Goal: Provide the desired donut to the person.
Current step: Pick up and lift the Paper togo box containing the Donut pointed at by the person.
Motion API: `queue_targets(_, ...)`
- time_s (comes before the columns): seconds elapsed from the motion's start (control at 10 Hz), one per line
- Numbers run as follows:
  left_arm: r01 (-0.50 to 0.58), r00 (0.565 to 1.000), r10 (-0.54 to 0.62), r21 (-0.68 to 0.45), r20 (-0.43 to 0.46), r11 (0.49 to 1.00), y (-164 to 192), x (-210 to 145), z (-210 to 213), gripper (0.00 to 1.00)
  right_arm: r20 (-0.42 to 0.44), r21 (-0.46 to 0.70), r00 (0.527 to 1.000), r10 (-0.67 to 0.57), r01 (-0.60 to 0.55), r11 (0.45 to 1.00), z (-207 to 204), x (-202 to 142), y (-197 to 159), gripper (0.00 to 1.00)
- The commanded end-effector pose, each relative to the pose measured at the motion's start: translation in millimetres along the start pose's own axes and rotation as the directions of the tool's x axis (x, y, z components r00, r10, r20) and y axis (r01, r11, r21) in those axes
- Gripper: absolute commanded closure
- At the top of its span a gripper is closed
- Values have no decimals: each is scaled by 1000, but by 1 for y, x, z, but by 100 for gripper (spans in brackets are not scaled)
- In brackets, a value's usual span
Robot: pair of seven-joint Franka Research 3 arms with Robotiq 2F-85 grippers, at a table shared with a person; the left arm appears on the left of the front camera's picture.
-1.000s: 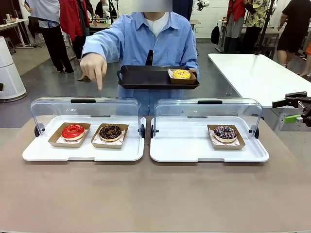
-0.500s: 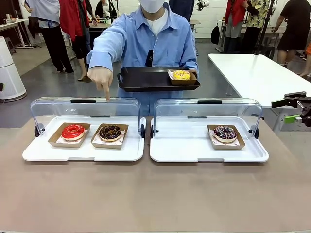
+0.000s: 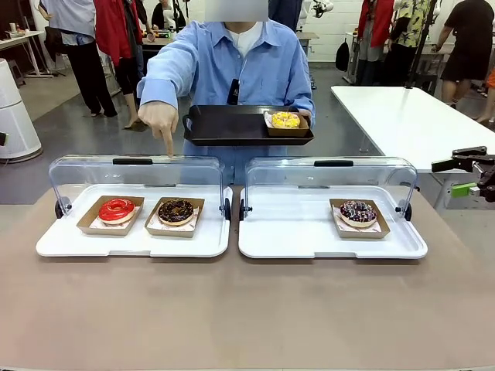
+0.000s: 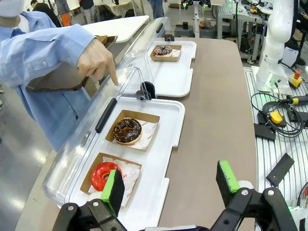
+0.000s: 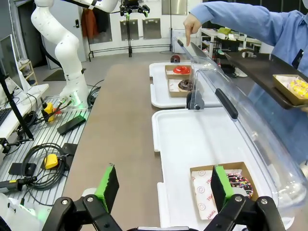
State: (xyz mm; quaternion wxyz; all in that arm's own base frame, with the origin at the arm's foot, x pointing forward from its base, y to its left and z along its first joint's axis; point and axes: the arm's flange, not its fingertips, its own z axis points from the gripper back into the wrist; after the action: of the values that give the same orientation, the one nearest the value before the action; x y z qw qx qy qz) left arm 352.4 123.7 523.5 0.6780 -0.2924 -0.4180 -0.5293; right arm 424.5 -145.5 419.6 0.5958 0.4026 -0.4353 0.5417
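The person in a light blue shirt stands across the table, holding a black tray that carries a yellow donut. Their other hand points one finger down at the left case's lid, roughly above the chocolate donut. A red donut lies beside it. A dark sprinkled donut sits in the right case. My left gripper hangs open, high over the table's left end. Over the right end my right gripper is open too.
Both donut cases are white trays with clear lids raised at the back. Bare brown tabletop lies in front of them. A white table stands at the right rear, and bystanders stand farther off.
The person's pointing hand has moved right and down, from higher above the left case to just over its lid above the chocolate donut. The black tray shifted slightly left.
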Motion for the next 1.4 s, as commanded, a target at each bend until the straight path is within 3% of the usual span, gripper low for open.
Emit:
queue_targets(0.0, 6, 1000, -6, 0, 12, 1000, -1, 1, 1, 0, 6, -2, 1000, 3, -3, 1000, 0, 0, 4, 0)
queue_targets(0.2, 0, 1000, 0, 0, 0, 1000, 0, 0, 0, 0, 6, -2, 1000, 3, -3, 1000, 0, 0, 4, 0)
queue_targets(0.4, 18, 996, -19, -10, -84, 1000, -13, 30, -4, 0, 6, -2, 1000, 3, -3, 1000, 0, 0, 4, 0)
queue_targets(0.6, 123, 950, -131, -47, -283, 991, -7, 84, -18, 0, 6, -2, 1000, 3, -3, 1000, 0, 0, 4, 0)
queue_targets(0.8, 177, 850, -212, -117, -483, 977, -27, 125, -56, 0, 6, -2, 1000, 3, -3, 1000, 0, 0, 4, 0)
queue_targets(1.1, 289, 552, -371, -246, -747, 925, -49, 161, -144, 0, 6, -2, 1000, 3, -3, 1000, 0, 0, 4, 0)
queue_targets(1.2, 293, 510, -376, -254, -774, 922, -58, 161, -174, 0, 6, -2, 1000, 3, -3, 1000, 0, 0, 4, 0)
queue_targets(1.3, 286, 502, -387, -273, -774, 918, -61, 161, -206, 0, 6, -2, 1000, 3, -3, 1000, 0, 0, 4, 0)
